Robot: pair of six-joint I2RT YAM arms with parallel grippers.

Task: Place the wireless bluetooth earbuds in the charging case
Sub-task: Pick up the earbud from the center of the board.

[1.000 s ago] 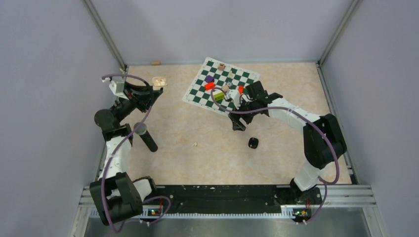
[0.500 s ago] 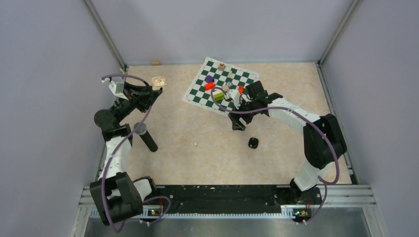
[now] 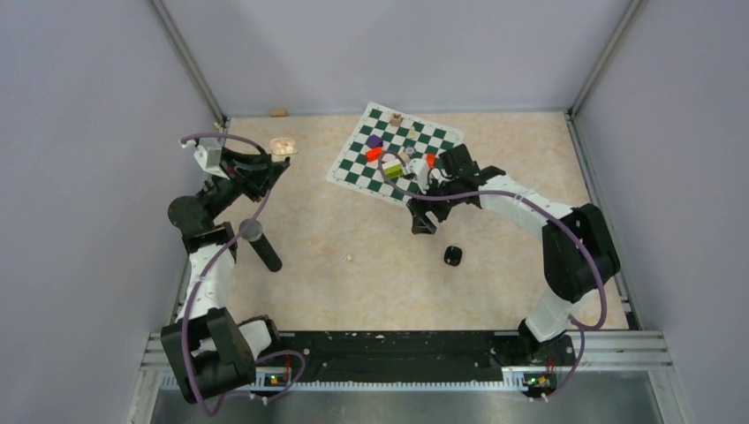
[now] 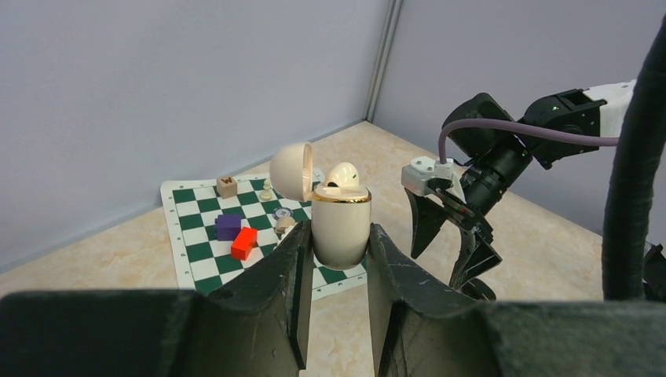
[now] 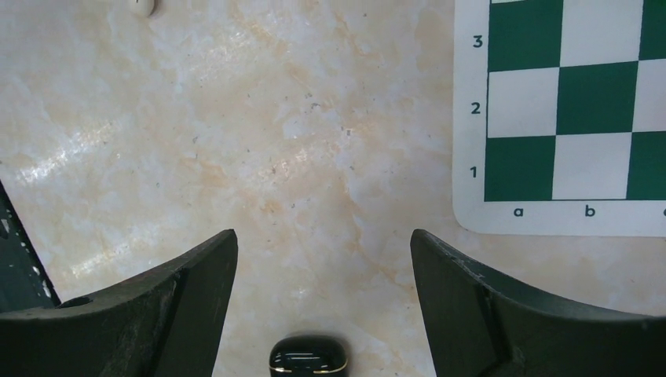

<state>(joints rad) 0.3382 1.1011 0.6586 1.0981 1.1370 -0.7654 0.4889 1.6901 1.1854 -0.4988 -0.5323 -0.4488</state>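
Top view: cream egg-shaped charging case (image 3: pixel 283 146) raised far left; pale earbud-like piece (image 3: pixel 350 258) loose on tabletop (image 3: pixel 353 300).
Left wrist: left pincer (image 4: pixel 339 239) clamped on case, lid open, one cream earbud (image 4: pixel 343 174) seated.
Right wrist: right pincer (image 5: pixel 322 239) apart, empty, above glossy black pod (image 5: pixel 309 357).
Likely half done.

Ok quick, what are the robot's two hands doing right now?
Left gripper: shut on the open cream case.
Right gripper: open, holding nothing.
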